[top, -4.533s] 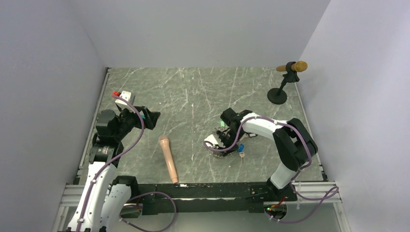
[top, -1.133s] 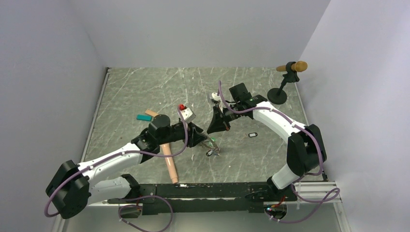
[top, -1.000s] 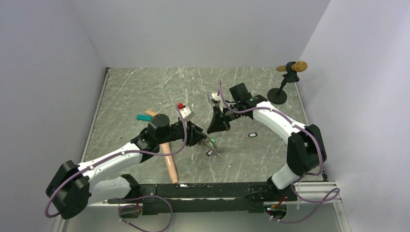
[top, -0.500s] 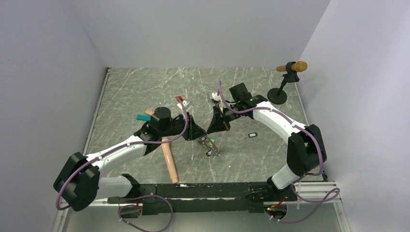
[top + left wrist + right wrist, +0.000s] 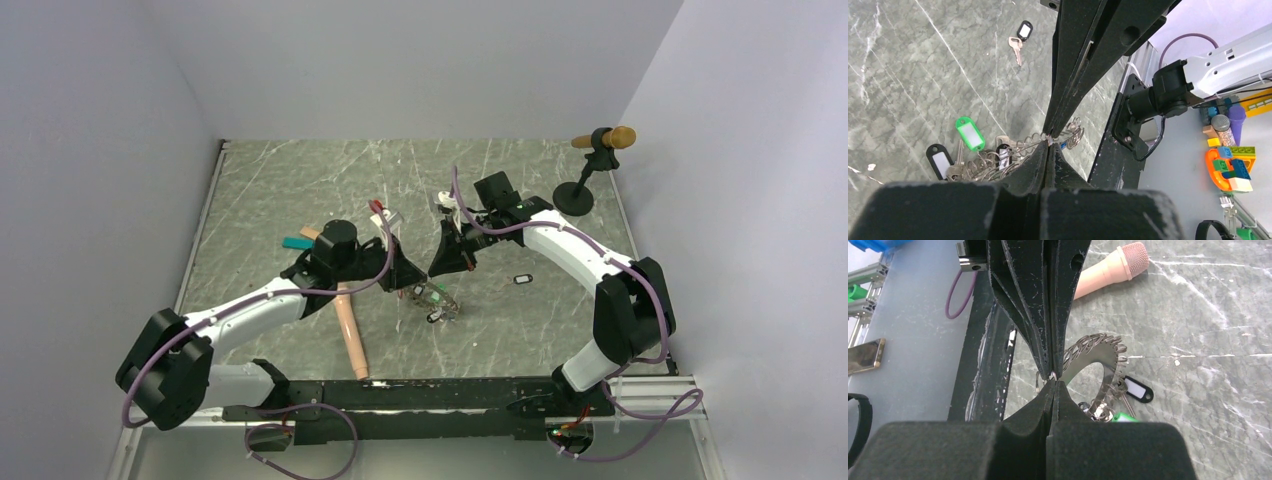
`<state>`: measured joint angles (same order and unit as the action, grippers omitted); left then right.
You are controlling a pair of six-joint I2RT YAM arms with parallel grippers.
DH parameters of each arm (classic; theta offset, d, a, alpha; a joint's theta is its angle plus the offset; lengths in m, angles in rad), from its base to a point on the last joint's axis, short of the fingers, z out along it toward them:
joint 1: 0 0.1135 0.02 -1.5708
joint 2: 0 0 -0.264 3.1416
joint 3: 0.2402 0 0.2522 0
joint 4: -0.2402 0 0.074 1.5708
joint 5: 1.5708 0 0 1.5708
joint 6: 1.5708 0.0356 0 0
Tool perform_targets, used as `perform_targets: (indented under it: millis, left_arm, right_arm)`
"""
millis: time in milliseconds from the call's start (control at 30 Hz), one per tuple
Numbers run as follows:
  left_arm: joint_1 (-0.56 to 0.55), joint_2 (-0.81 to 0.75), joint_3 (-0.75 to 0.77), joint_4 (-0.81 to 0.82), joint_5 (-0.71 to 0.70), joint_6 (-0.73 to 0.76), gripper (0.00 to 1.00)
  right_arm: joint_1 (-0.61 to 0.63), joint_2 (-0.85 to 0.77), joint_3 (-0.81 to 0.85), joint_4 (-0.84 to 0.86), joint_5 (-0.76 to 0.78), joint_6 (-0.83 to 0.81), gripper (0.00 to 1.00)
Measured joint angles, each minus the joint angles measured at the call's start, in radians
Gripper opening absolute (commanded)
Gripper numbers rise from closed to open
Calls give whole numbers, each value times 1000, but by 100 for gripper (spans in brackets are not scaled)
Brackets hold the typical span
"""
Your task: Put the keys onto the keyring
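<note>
Two claws are meeting tip to tip. The left claw (image 5: 1049, 146) is pressing fully shut on a strand of the keyring (image 5: 998, 161), and the right claw (image 5: 1054, 385) is pinching closed on the same small loop. Over the last second the left claw has been easing in to join the right, so the ring is now being held from both sides, presumably for prying open. The keyring is trailing down mid-surface, toward the near edge, with the green key (image 5: 969, 135) and the black key (image 5: 940, 161) dangling. One loose key (image 5: 522, 279) is lying nearer the right edge, still waiting.

The coiled grey keyring (image 5: 1096, 351) has green- and black-tagged keys (image 5: 969, 134) bunched at it; another black-headed key (image 5: 1019, 40) lies apart.
</note>
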<state>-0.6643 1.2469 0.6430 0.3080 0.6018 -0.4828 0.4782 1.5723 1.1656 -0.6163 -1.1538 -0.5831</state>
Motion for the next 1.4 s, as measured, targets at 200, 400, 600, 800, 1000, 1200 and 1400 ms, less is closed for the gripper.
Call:
perform_targets:
  millis: [200, 400, 600, 800, 1000, 1200, 1400]
  left_arm:
    - [-13, -24, 53, -135, -33, 145, 0]
    - [-98, -119, 167, -428, -136, 561, 0]
    - [-202, -135, 233, -620, -193, 961, 0]
    - [-237, -97, 269, -712, -252, 1149, 0]
    - [-237, -88, 285, -712, -260, 1178, 0]
    - [-237, -96, 273, -650, -241, 1142, 0]
    - [-236, -151, 183, -547, -220, 1078, 0]
  right_arm:
    - [1, 0, 2, -17, -6, -38, 34]
    - [0, 0, 49, -173, -1, -211, 54]
    - [3, -11, 45, -292, -35, -436, 59]
    - [22, -63, 24, -319, -65, -517, 55]
    - [48, -68, 17, -317, -78, -524, 52]
    - [74, -68, -1, -274, -72, -480, 50]
    - [82, -68, -3, -240, -57, -435, 49]
